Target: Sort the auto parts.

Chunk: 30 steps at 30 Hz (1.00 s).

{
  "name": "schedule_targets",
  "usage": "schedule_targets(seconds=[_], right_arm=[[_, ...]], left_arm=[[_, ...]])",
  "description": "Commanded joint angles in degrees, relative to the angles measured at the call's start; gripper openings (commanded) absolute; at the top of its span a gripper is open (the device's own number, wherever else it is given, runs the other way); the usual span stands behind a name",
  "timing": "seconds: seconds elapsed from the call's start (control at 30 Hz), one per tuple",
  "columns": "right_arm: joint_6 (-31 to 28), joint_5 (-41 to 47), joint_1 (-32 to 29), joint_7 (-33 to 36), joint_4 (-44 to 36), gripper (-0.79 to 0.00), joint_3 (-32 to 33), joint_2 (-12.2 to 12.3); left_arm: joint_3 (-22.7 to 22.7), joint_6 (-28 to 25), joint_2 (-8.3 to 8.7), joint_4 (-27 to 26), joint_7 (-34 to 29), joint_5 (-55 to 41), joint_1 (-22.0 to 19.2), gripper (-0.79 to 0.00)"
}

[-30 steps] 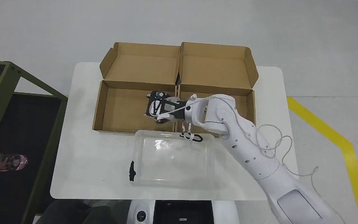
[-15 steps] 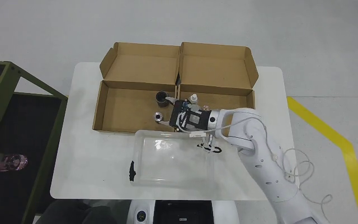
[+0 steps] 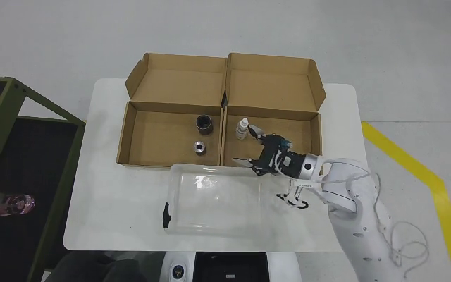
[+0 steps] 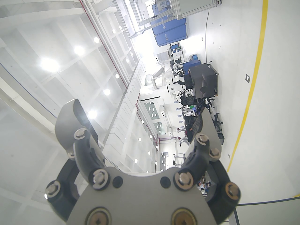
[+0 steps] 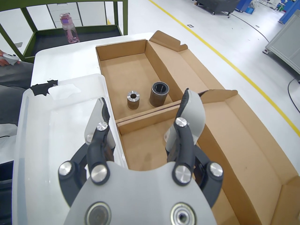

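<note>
Wide and empty, the right gripper [image 3: 248, 146] hovers over the right box [image 3: 301, 135], white part [image 3: 242, 127] near, clear tray [image 3: 211, 206] alongside.

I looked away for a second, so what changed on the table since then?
The right gripper, open, pulled back from the left cardboard box towards the robot, leaving the dark metal cylinder standing inside. The clear plastic tray stayed put.
</note>
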Motion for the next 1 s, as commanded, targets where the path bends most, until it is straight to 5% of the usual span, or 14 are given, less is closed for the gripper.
schedule_targets(seconds=[0.0, 0.2, 0.47, 0.97], right_arm=[[0.08, -0.32, -1.99, -1.22, -0.53, -0.246, 1.78, 0.33], [1.08, -1.78, -7.88, -5.12, -2.98, -0.274, 7.8, 1.3], [4.53, -4.31, -14.93, -11.37, -3.26, -0.16, 16.29, 2.25], [6.6, -7.66, -22.46, -20.45, -2.39, -0.142, 25.94, 3.41]], left_arm=[[0.0, 0.0, 0.0, 0.0, 0.0, 0.0, 0.0, 0.0], [0.0, 0.0, 0.0, 0.0, 0.0, 0.0, 0.0, 0.0], [0.0, 0.0, 0.0, 0.0, 0.0, 0.0, 0.0, 0.0], [0.0, 0.0, 0.0, 0.0, 0.0, 0.0, 0.0, 0.0]])
